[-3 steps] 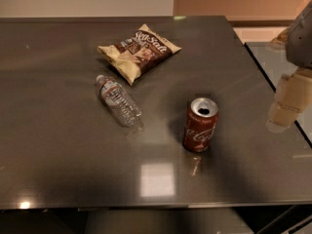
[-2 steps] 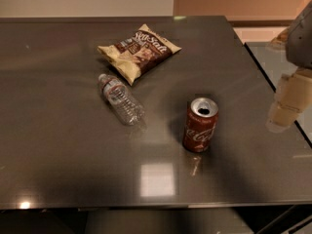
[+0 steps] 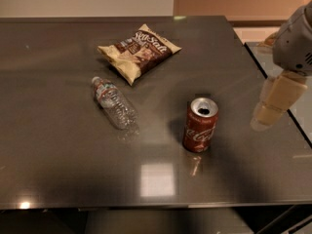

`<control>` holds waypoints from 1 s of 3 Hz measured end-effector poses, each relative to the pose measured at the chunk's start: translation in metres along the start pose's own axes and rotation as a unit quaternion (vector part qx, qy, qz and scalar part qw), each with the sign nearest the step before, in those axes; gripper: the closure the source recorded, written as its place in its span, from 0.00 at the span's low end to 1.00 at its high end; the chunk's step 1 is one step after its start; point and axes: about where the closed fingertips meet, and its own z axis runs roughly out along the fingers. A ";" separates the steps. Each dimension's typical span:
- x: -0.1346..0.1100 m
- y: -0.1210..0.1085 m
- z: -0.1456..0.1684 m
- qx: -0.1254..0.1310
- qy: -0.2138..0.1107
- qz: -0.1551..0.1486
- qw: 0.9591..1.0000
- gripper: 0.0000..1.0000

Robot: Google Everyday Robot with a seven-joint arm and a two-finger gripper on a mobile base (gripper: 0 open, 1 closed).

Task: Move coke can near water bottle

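1. Camera view: the counter (image 3: 53, 160) is dark and glossy, and three things sit on it.
2. The coke can (image 3: 200, 126) stands upright right of the middle of the counter. Its silver top with the dark drinking hole faces up, and nothing touches it.
3. The water bottle (image 3: 113, 103) lies on its side to the left of the can and well apart from it. Its white cap points to the far left.
4. A brown-and-cream chip bag (image 3: 139, 50) lies flat beyond the bottle, near its cap end but not touching it.
5. The claw (image 3: 263, 118) hangs above the counter's right edge, to the right of the can and apart from it, tilted down and to the left.
6. The claw has hold of nothing. It is fully open.
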 end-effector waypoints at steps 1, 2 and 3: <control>-0.014 0.005 0.019 -0.018 -0.027 -0.006 0.999 0.00; -0.026 0.014 0.037 -0.037 -0.045 -0.016 0.998 0.00; -0.037 0.024 0.053 -0.054 -0.059 -0.030 0.996 0.00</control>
